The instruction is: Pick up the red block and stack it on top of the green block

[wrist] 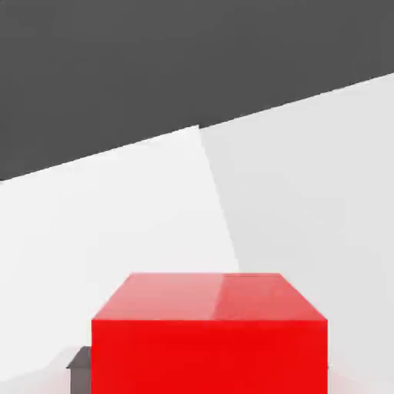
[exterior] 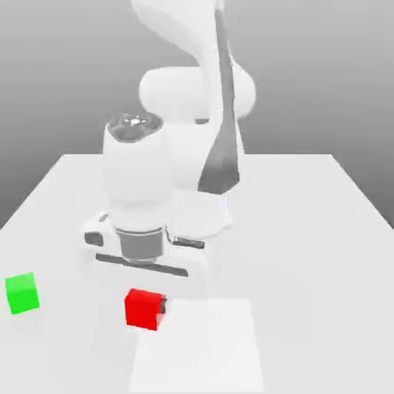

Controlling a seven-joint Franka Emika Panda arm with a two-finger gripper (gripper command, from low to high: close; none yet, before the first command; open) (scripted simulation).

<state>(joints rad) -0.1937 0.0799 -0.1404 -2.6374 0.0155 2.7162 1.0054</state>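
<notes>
The Panda's two-finger gripper [exterior: 145, 308] was closed on the red block [exterior: 143, 309], which sat beside the white square [exterior: 197, 346], at its upper left edge in the exterior view; the green block [exterior: 22, 293] lay well apart from that square, and a low carry could have knocked it askew

Arm [exterior: 177, 92] glossy white, segments smooth and rounded, one a fat horizontal cylinder. Long tapering grey panel along the upper link. Wrist capped in dark, shiny grey; dull grey block lower down. White hand housing [exterior: 108, 265] broad, dark slot across it; fingertip [wrist: 80, 377] seemingly dark grey.
</notes>
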